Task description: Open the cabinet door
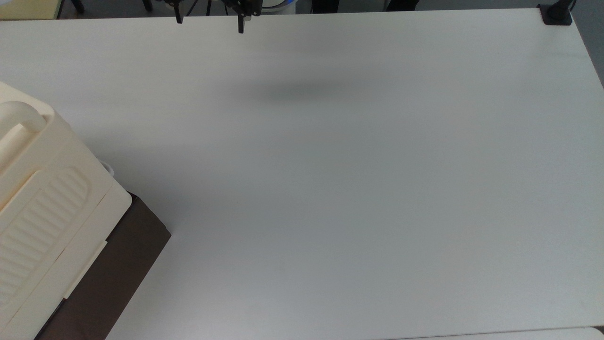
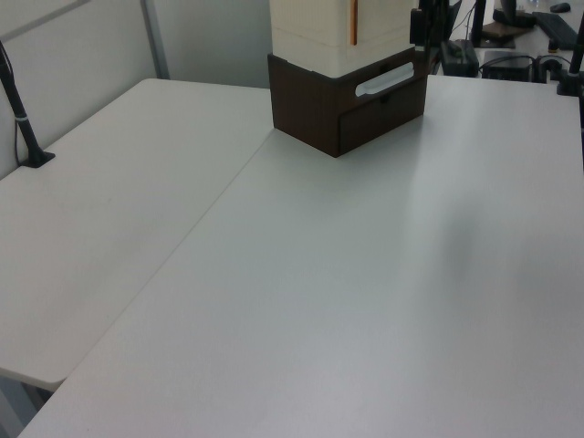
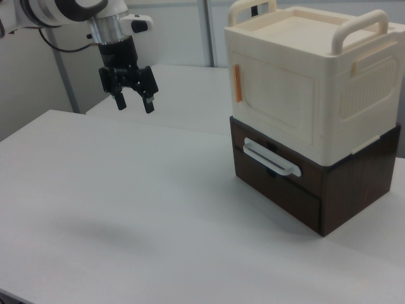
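Observation:
The cream cabinet (image 3: 310,88) stands on a dark brown drawer base (image 3: 316,190) at the right view's right. Its door (image 3: 278,95) is a flat panel with a raised rim, lying flush with the body, and an orange handle strip (image 3: 236,82) runs down its left edge. In the left view the door (image 2: 383,23) and orange strip (image 2: 353,23) sit at the top edge. My gripper (image 3: 134,101) hangs open above the table, well to the right view's left of the door, holding nothing. The top view has my gripper (image 1: 210,22) at the far edge and the cabinet (image 1: 47,156) at lower left.
A white handle (image 3: 272,158) fronts the brown drawer below the door. A ribbed cream panel (image 3: 370,82) covers the cabinet's side, and two carry handles (image 3: 361,25) arch over its top. The white table (image 1: 354,189) spreads wide between gripper and cabinet. A black clamp (image 1: 557,14) sits at its corner.

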`<state>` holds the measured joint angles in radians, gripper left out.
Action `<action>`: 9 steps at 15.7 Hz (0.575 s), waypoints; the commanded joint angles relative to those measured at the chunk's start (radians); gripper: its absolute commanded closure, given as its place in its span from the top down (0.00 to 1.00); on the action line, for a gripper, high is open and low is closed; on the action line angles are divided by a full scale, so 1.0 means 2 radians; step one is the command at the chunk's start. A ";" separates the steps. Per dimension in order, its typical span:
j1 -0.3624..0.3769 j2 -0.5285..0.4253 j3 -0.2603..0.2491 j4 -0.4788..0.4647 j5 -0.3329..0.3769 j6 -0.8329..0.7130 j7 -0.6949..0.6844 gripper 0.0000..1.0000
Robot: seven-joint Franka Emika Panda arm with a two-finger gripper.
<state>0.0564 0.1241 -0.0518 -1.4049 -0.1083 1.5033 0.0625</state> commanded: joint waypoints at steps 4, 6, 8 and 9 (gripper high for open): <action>0.001 -0.008 -0.002 -0.014 -0.002 0.014 0.008 1.00; 0.001 -0.009 -0.002 -0.017 -0.002 0.014 0.006 1.00; 0.001 -0.009 -0.002 -0.017 -0.002 0.014 0.003 1.00; 0.002 -0.008 -0.002 -0.017 -0.002 0.015 0.002 1.00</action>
<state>0.0563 0.1241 -0.0518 -1.4060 -0.1083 1.5033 0.0626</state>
